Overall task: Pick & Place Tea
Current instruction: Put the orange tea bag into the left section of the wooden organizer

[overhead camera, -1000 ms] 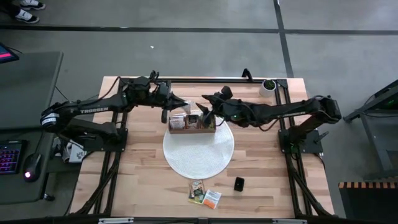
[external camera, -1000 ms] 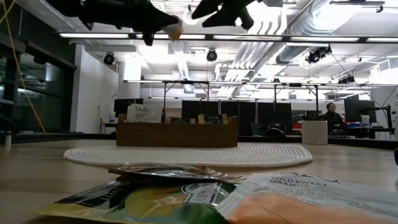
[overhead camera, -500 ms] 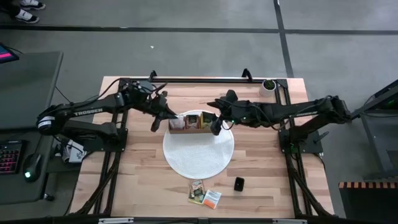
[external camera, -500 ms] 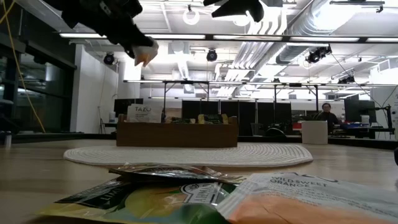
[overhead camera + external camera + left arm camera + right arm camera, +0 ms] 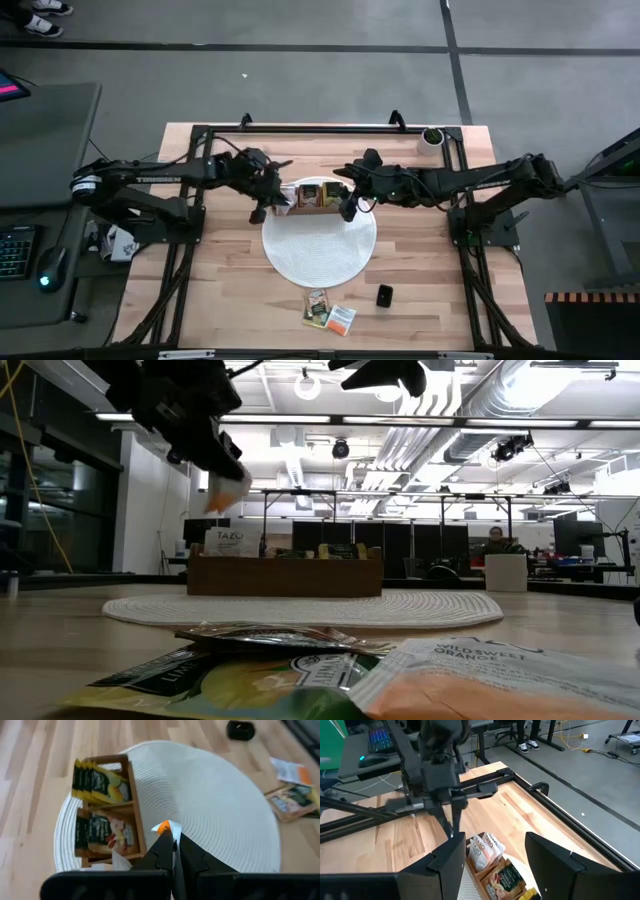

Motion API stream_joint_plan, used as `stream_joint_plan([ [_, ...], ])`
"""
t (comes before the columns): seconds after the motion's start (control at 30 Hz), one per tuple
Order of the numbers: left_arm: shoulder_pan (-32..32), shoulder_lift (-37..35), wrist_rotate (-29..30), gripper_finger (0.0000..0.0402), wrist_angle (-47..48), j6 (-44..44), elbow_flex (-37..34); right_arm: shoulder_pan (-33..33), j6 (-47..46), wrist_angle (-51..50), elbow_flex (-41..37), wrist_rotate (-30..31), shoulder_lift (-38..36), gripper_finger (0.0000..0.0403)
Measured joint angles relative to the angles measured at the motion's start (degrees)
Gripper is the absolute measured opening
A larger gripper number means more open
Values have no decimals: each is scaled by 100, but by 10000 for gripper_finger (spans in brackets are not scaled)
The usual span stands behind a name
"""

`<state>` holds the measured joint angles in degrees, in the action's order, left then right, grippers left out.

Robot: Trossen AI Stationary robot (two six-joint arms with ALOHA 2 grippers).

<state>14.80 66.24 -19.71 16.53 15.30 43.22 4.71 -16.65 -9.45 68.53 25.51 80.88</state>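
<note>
Wooden tabletop (image 5: 220, 290) carries a round white mat (image 5: 318, 252) with the wooden box (image 5: 310, 196) at its far edge. Left gripper (image 5: 268, 202) hangs over the box's left end, fingers clenched on an orange-white tea packet (image 5: 166, 827), mostly hidden by them. Right gripper (image 5: 346, 200) hovers at the box's right end, fingers spread and empty; loose packets (image 5: 330, 312) lie near the front edge, print unreadable from above.
</note>
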Motion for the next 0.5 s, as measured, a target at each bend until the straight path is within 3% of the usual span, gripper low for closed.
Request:
stream_joint_plan([
  [0.5,-170,724,789,0,-390,265,2,-2,-134,-72,0,-86,2,200],
])
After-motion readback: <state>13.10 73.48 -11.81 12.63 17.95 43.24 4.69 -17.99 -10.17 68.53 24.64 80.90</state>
